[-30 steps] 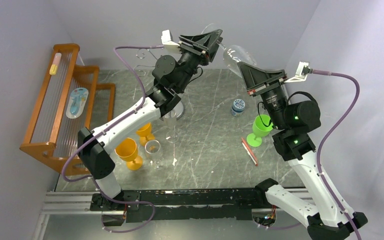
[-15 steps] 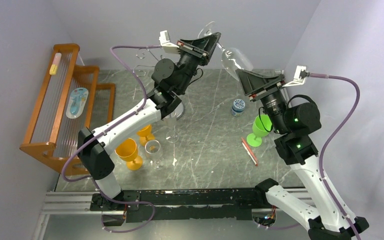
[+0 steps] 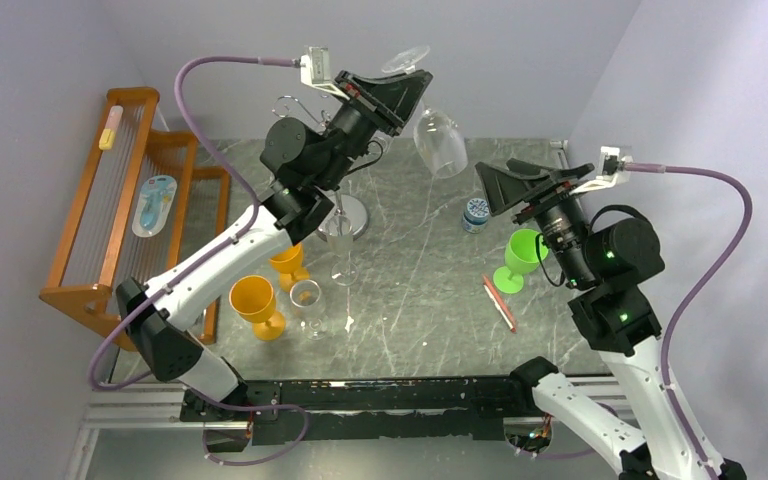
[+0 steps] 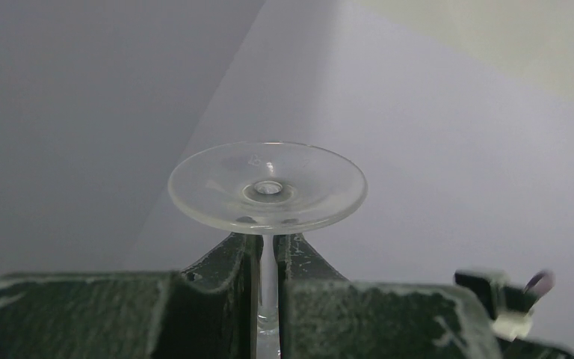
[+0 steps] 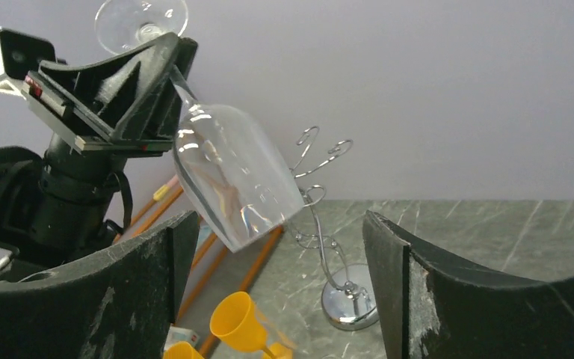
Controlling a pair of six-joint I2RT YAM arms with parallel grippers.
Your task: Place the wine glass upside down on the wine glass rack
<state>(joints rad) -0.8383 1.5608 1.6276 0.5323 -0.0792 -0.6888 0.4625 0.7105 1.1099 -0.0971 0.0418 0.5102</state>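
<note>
Gripping one wine glass [image 3: 438,140] by its stem, foot uppermost, the left gripper [image 3: 400,85] is holding it high beside one wine glass rack [image 3: 350,215]. The right gripper [image 3: 525,178] is gaping wide, now clear of the bowl it was holding a second ago. Two orange goblets [image 3: 257,303], one green goblet [image 3: 520,255].

At the left of the overhead view you have an orange-brown wooden slatted rack [image 3: 132,97] with a small yellow-and-pink stick-like object [image 3: 109,130] near its top and a blue-and-white flat packet [image 3: 153,205] lying lower on its slats. On the grey marbled tabletop [image 3: 420,290], left of centre, you'll find a large orange plastic goblet [image 3: 255,303], a smaller orange goblet [image 3: 288,265] just behind it, a small clear glass [image 3: 305,295] beside them and a tall slim clear glass [image 3: 342,255]. To the right stand a bright green plastic goblet [image 3: 520,258] and a little blue-capped round jar [image 3: 476,213], with a red pen [image 3: 499,303] lying below them.
</note>
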